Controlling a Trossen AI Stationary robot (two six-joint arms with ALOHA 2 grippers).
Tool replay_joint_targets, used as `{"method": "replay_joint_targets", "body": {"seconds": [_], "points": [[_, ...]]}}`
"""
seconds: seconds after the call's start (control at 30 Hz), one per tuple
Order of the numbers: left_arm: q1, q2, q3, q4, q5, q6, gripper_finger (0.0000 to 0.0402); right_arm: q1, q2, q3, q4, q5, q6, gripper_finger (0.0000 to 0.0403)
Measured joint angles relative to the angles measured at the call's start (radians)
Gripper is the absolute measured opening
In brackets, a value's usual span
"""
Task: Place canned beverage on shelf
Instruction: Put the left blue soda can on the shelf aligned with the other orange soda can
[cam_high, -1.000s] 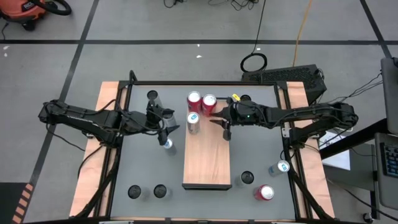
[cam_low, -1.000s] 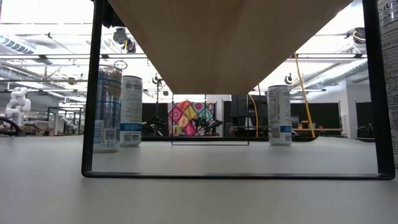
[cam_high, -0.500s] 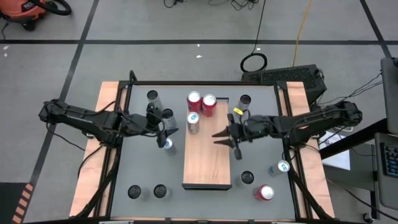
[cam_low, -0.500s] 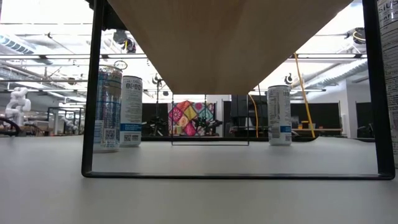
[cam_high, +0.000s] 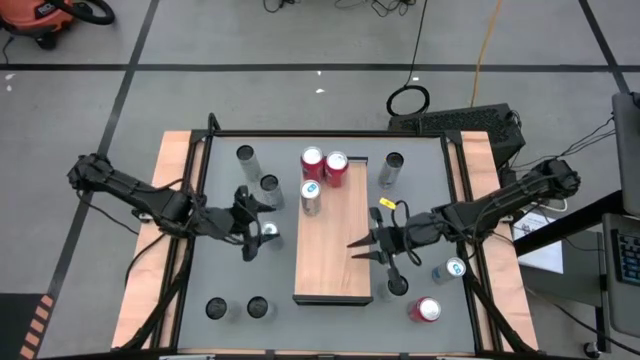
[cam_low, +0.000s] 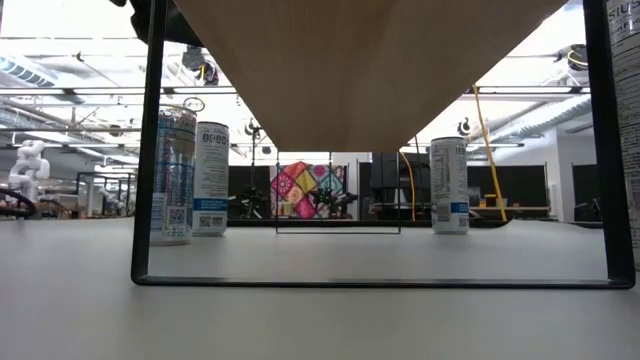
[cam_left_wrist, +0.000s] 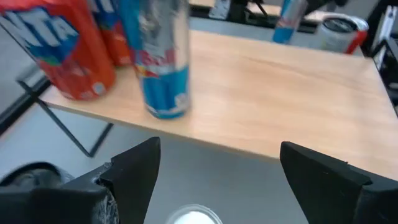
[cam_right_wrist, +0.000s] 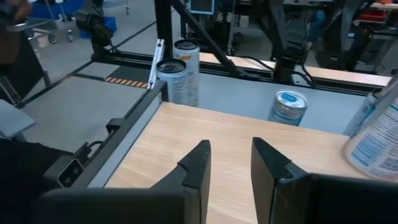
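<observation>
Hovering: left gripper (cam_high: 250, 222) open; right gripper (cam_high: 372, 249) closed over wood-grain shelf (cam_high: 333, 262).

We are noting shelf (cam_high: 333, 255) showing light-brown wood grain with dark rim. Tabletop (cam_high: 225, 270) reading plain grey, flanked by pale wood side panels (cam_high: 172, 160). Two red cans (cam_high: 324, 163) standing at shelf's far end; in left wrist view they are showing orange-red with white lettering. Silver-and-blue can (cam_left_wrist: 161, 56) wearing red lettering. Another red can (cam_high: 427, 310) sitting off shelf. Both arms (cam_high: 150, 205) appearing dark. We are seeing multicoloured patchwork panel (cam_low: 308, 188) in room behind.
</observation>
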Motion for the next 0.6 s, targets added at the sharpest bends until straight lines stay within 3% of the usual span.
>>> {"method": "replay_joint_targets", "body": {"seconds": [0.2,0.4,0.6], "points": [[-0.045,0.054,0.000,0.001,0.000,-0.017,0.0328,0.026,0.000,0.000,0.001,0.012,0.000,0.0054],[-0.060,0.085,0.000,-0.006,0.004,-0.018,0.0328,0.051,0.000,0.000,0.008,0.168,-0.015,0.0054],[-0.060,0.086,0.000,-0.017,-0.023,-0.043,0.0328,0.053,0.000,0.000,0.008,0.183,-0.016,0.0054]]}}
